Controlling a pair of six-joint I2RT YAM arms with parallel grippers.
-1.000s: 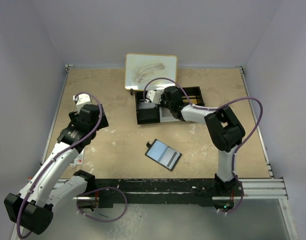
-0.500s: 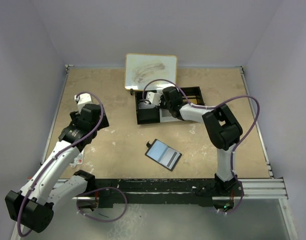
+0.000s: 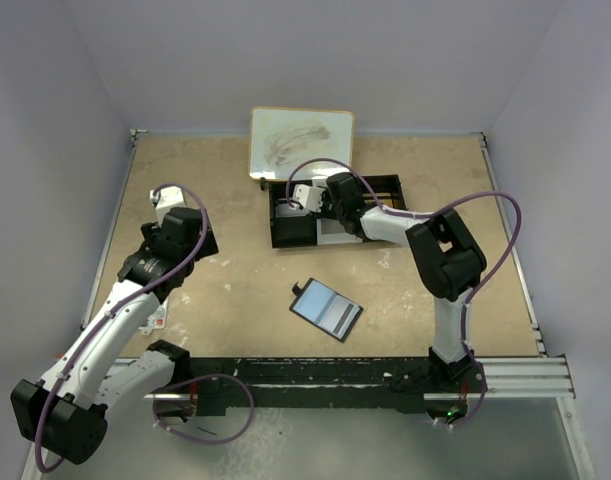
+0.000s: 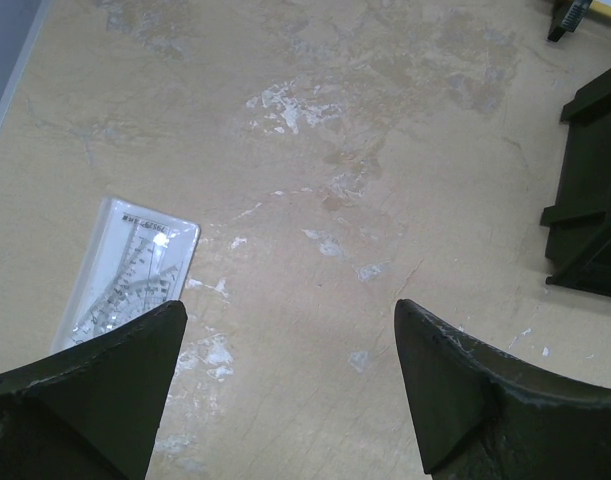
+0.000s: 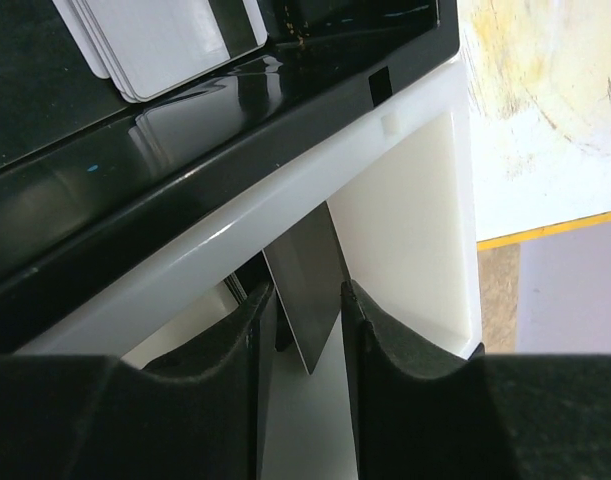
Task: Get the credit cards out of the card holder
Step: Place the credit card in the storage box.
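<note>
Right hand (image 5: 305, 292) is parting over the tray (image 5: 415, 200), freeing a grey card (image 5: 301, 265); next probably requires revisiting the card holder (image 3: 326, 309).

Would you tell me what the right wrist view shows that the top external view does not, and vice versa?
Only the right wrist view: a grey card between the fingers of the right gripper, and a stack of white cards in a black compartment of the tray. Only the top external view: the open card holder on the table, apart from the tray. Both: the tray and the whiteboard.
</note>
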